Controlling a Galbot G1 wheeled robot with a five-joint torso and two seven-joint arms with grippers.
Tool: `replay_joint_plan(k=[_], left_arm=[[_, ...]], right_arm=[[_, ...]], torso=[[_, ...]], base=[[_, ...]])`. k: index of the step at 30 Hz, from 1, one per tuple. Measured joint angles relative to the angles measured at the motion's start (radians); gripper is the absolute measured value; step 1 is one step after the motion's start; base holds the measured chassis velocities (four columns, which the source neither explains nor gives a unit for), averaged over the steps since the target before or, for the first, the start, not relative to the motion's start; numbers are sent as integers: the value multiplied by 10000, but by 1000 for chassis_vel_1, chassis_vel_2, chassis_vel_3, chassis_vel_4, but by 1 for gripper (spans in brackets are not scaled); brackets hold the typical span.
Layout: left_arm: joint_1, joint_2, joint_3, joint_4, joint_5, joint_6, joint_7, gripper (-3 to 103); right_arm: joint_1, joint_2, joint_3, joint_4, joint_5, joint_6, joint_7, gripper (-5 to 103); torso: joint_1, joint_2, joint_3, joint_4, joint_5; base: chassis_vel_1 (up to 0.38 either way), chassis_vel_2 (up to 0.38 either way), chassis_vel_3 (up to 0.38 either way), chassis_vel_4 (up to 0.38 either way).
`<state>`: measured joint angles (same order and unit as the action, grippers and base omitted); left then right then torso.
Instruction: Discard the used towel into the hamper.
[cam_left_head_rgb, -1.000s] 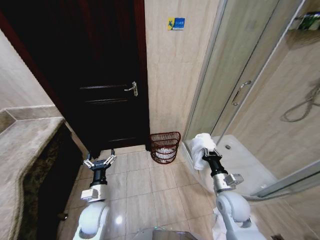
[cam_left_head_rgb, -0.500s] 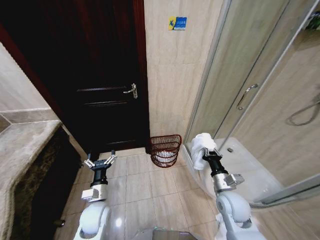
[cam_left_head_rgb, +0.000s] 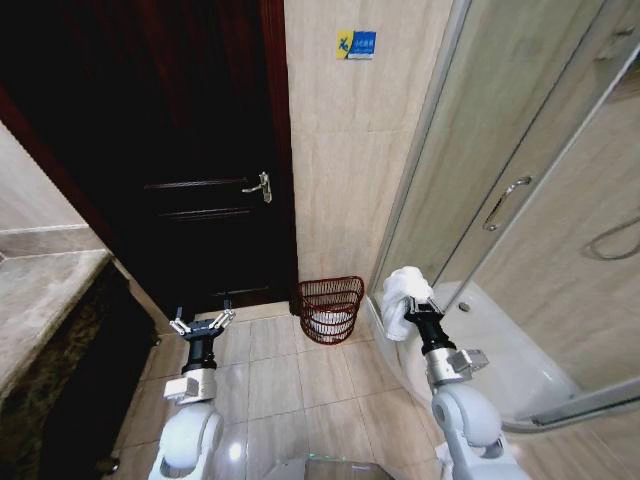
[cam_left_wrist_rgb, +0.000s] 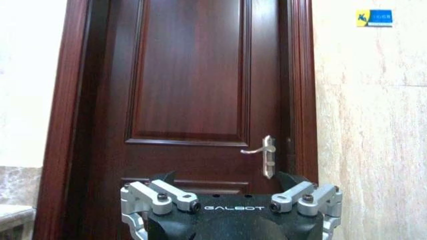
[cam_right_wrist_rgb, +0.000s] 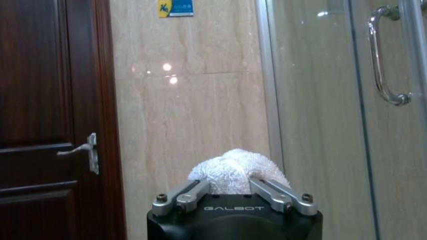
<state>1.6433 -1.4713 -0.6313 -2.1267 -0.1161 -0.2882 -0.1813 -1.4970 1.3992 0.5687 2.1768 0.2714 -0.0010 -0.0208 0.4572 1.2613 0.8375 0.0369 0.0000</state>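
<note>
My right gripper (cam_left_head_rgb: 408, 305) is shut on a bunched white towel (cam_left_head_rgb: 402, 292), held up in front of the shower's glass door; the towel (cam_right_wrist_rgb: 235, 171) bulges between the fingers (cam_right_wrist_rgb: 275, 192) in the right wrist view. The hamper (cam_left_head_rgb: 329, 308), a dark reddish-brown wire basket with something white inside, stands on the tiled floor against the wall, ahead and to the left of the towel. My left gripper (cam_left_head_rgb: 201, 324) is open and empty, raised over the floor before the dark door.
A dark wooden door (cam_left_head_rgb: 205, 160) with a lever handle (cam_left_head_rgb: 259, 185) fills the left. The glass shower enclosure (cam_left_head_rgb: 500, 200) stands at the right. A stone counter (cam_left_head_rgb: 35, 300) runs along the left. Beige floor tiles (cam_left_head_rgb: 290, 380) lie open between my arms.
The scene has spread slightly outward as the camera moved. The hamper sits slightly lower in view. Both arms keep their pose, towel still held.
</note>
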Motion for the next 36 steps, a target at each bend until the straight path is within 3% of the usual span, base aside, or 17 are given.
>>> replay_joint_plan(k=[9,15,21,30,36], left_arm=[[6,100,-109,78,-121,125,203,100],[-119,-95,-125,352,-22,19,251,100],[-251,-319,-156,746,212,-251,292,100],[102,-506,-279,517,423,-367,99,100],[165,-508,-274,476,574,-316,-159,100]], right_arm=[[72,-364,83,181,432,-127,246,7],[744,-1129,-59,1106,1232,-1129,753,7],[1509,-1731,-183,1481,1935,-1662,1038,7],[3868,-3319,-154,1969,4775,-2837,2242,7],[5320,-4291,-81,1306,6001,-3025,2396,7]], torso=[[-1,0,0,1,3],[-3,1,0,3,0],[-1,0,0,1,1],[-1,0,0,2,2],[0,0,1,2,2]], base=[[-21,25,31,-22],[0,0,0,0],[0,0,0,0],[0,0,0,0],[0,0,0,0]])
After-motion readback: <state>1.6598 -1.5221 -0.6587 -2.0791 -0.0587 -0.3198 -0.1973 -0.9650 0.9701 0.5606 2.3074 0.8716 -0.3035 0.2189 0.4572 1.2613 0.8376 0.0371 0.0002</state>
